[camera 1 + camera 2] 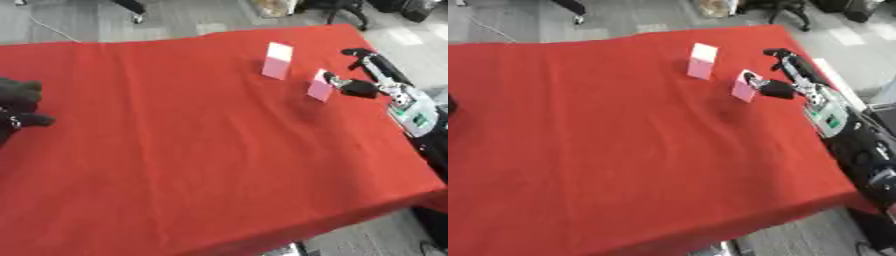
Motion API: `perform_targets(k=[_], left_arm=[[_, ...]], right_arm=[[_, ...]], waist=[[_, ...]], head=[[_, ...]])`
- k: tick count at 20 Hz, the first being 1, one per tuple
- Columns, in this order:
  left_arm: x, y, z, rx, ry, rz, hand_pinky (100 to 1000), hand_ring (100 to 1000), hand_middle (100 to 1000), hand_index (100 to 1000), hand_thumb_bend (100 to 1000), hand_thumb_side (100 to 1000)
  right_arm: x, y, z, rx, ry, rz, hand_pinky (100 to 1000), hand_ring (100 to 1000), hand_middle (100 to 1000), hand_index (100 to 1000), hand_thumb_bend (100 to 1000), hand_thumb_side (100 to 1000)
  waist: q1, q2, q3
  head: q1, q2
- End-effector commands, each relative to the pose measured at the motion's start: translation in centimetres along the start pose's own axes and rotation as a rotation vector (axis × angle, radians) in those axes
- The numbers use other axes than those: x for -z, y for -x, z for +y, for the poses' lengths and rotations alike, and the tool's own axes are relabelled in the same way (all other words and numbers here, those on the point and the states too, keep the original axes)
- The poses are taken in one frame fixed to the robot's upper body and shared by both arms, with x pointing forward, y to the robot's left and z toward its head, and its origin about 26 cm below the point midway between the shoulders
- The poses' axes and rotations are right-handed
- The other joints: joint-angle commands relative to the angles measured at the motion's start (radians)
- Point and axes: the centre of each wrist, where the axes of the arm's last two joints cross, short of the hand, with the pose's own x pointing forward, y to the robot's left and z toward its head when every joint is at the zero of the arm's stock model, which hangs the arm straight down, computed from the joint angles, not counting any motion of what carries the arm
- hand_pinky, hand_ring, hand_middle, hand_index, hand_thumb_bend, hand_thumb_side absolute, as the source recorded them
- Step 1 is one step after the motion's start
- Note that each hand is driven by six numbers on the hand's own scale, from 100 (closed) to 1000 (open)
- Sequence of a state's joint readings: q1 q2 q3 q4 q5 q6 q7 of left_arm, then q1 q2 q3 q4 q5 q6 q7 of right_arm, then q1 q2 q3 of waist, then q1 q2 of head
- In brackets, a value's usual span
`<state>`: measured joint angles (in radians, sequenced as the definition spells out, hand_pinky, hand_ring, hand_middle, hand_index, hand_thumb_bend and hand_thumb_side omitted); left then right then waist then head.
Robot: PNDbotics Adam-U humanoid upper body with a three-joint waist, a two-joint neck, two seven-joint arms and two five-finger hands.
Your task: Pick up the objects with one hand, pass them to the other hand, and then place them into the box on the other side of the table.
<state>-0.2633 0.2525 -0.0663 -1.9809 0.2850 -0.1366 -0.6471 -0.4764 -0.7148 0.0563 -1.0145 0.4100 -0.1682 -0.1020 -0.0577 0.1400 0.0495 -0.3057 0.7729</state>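
A red cloth point(192, 150) covers the whole bench, lying askew over a grey floor point(175, 20). Near its far right corner stand two small pink boxes, both upright with the long axis vertical. The farther pink box point(277, 60) stands free. The nearer pink box point(320, 85), just right of it, is touched by the right hand point(350, 86). Well left of the boxes, the dark left hand point(17, 107) hovers at the cloth's edge, fingers curled around nothing.
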Motion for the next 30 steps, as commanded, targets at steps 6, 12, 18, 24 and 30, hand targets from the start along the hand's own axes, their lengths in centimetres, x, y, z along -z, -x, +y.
perform_targets(k=[6,12,18,24,30], left_arm=[[0.7,-0.7,0.1,0.025,0.022,-0.027,830,991,815,917,100,680],[0.9,-0.7,0.0,0.028,0.031,-0.030,830,992,815,918,100,684],[1.0,-0.7,0.0,0.030,0.040,-0.033,830,992,815,919,100,686],[1.2,-0.7,0.0,0.031,0.052,-0.040,830,993,815,920,100,689],[1.3,-0.7,-0.1,0.030,0.060,-0.044,827,994,816,921,100,692]], right_arm=[[0.5,0.8,-2.6,-0.043,0.016,0.017,896,775,903,939,345,656],[0.6,1.0,-2.3,-0.014,-0.028,0.008,900,776,902,942,357,650],[0.7,1.0,-2.5,0.002,-0.081,-0.010,902,771,884,944,370,570],[0.6,1.7,-2.4,0.021,-0.100,0.021,899,763,868,944,354,535],[0.3,2.5,-2.0,0.038,-0.108,0.056,895,753,833,938,331,519]], waist=[[0.001,0.002,0.010],[0.001,0.011,0.015],[0.001,0.019,0.022],[0.002,0.026,0.034],[0.004,0.030,0.042]], head=[[-0.013,-0.003],[-0.017,-0.003],[-0.020,-0.003],[-0.027,-0.003],[-0.034,-0.003]])
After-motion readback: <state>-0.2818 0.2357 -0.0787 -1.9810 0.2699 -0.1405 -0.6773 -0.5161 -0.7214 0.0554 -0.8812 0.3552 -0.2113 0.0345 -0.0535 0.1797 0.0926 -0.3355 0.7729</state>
